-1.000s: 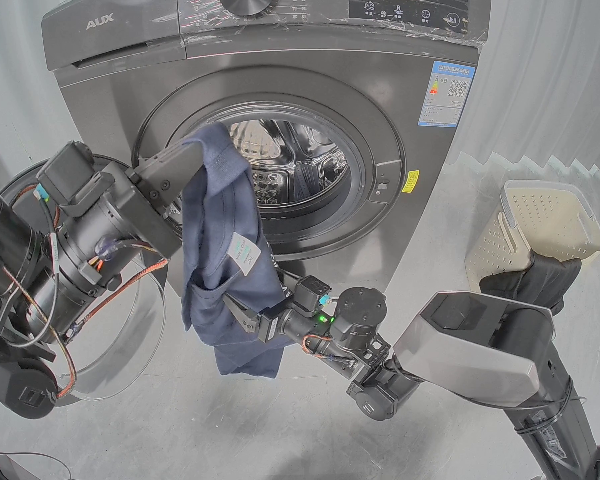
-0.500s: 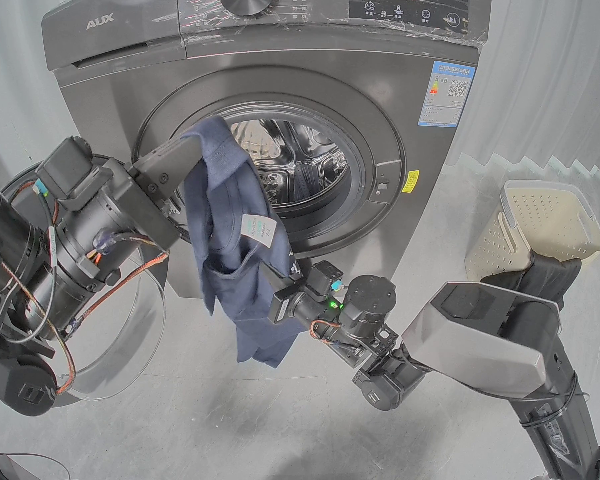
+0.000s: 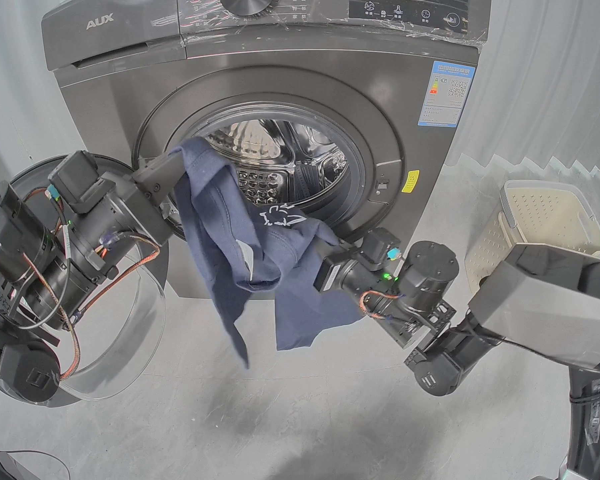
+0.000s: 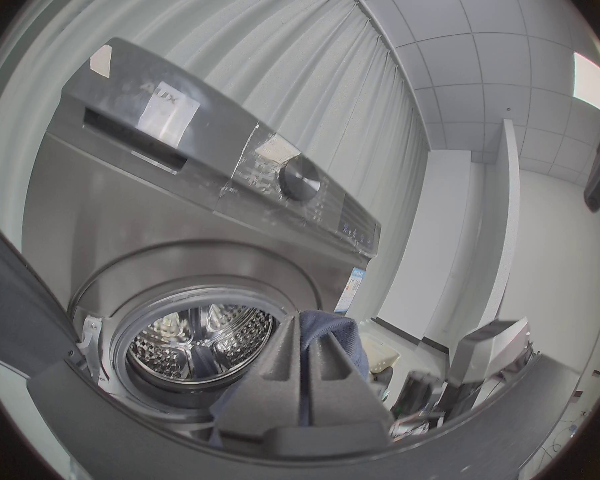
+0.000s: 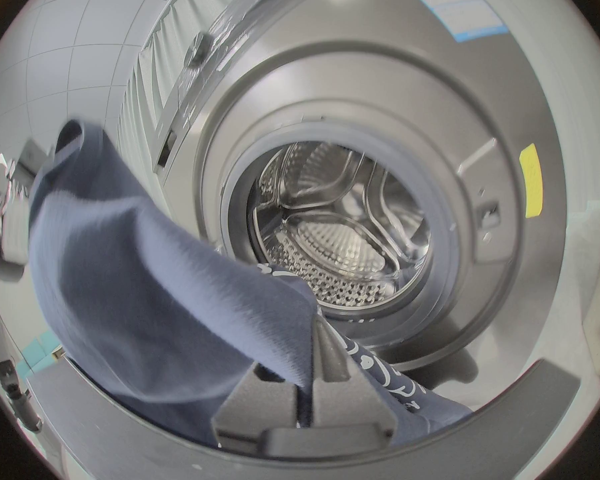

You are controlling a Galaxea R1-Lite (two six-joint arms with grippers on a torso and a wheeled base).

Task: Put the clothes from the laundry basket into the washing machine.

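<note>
- Fingers of the left gripper [image 3: 175, 163] are pinched tight on the top edge of the navy shirt [image 3: 273, 248].
- Those of the right gripper [image 3: 321, 263] clamp it lower down.
- It hangs between them, before the washing machine [image 3: 437, 168] drum opening.
- To the right, the laundry basket [image 3: 493, 248] stands on the floor.

My left arm comes in from the left with the wrist angled up and to the right, and the left gripper [image 3: 172, 163] is pinched tight on a fold of the navy shirt [image 3: 213, 221]. My right arm sits lower, forearm pointing left. The right gripper [image 5: 306, 370] seems clamped on the same shirt, its tips half buried in cloth.
</note>
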